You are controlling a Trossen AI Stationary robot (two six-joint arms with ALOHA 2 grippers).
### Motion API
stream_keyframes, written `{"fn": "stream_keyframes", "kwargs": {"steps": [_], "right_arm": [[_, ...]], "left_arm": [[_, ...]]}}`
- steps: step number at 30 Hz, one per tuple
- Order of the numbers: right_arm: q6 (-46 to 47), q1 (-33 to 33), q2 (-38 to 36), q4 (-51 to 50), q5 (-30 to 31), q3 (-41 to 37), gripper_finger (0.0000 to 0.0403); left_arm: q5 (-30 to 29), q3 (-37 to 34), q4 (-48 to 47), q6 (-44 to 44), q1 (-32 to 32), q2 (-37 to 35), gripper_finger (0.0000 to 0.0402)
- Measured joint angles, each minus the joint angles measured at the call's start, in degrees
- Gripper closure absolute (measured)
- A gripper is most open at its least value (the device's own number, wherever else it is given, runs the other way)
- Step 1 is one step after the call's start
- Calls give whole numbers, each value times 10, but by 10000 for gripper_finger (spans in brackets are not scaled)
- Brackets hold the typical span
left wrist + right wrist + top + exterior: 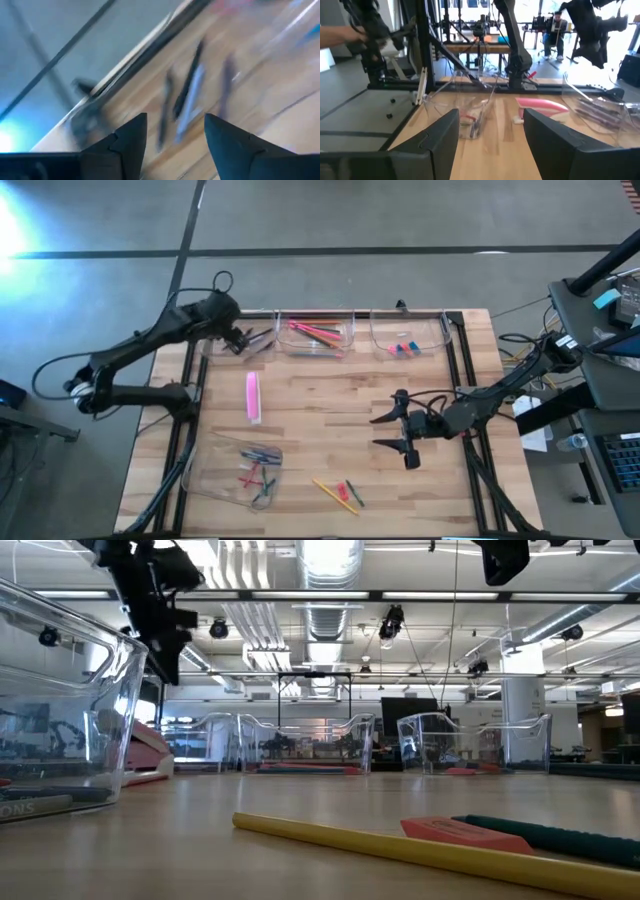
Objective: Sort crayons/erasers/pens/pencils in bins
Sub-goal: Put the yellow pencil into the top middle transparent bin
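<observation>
Wood-plank table top [330, 415] with four clear bins, seen from above.

Far edge, row of three tubs:
- pen bin [268, 350] at the left end, holding slim dark pens [262, 340] lying flat on its floor;
- pencil bin [350, 340] in the middle, holding pink and orange pencils [315, 332] laid roughly lengthwise;
- eraser bin [430, 335] at the right end, holding small blue and pink erasers [404, 348] near its front wall.

Near edge, left side: crayon bin [210, 475], set slightly askew, with short red, blue and dark crayons [258, 470] scattered inside.

Left gripper [246, 340] poised above the pen bin, fingers [132, 137] spread apart with nothing between them. Blurred dark pens visible past the gap in the left wrist view.

Right gripper [386, 430] hovering over bare wood right of centre, well apart from every bin. Jaws wide and empty, pointing toward the left side of the table.

Unsorted items on the wood just right of the crayon bin, lying close together:
- yellow pencil [333, 496], set diagonally;
- short red piece [343, 491], touching or just beside the pencil, exact contact not discernible;
- dark green stick [355, 496] on the far side of the red piece.

Pink oblong object [252, 396] lying flat between the pen bin and the crayon bin, touching neither.
</observation>
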Motion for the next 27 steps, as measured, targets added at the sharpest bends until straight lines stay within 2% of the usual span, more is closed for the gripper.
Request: {"fn": "stream_keyframes", "kwargs": {"steps": [4,10,17,22,27], "right_arm": [[-2,0,0,-21,0,0,193],[-4,0,0,-22,0,0,193],[0,0,0,-26,0,0,193],[-7,0,0,-26,0,0,193],[-6,0,0,-26,0,0,193]], "left_arm": [[85,-27,78,-9,-22,-55,218],[160,-70,199,-48,-91,-126,217],[152,-114,244,-76,-177,-150,217],[153,-149,347,-93,-243,-144,217],[153,-151,412,-94,-291,-116,217]]}}
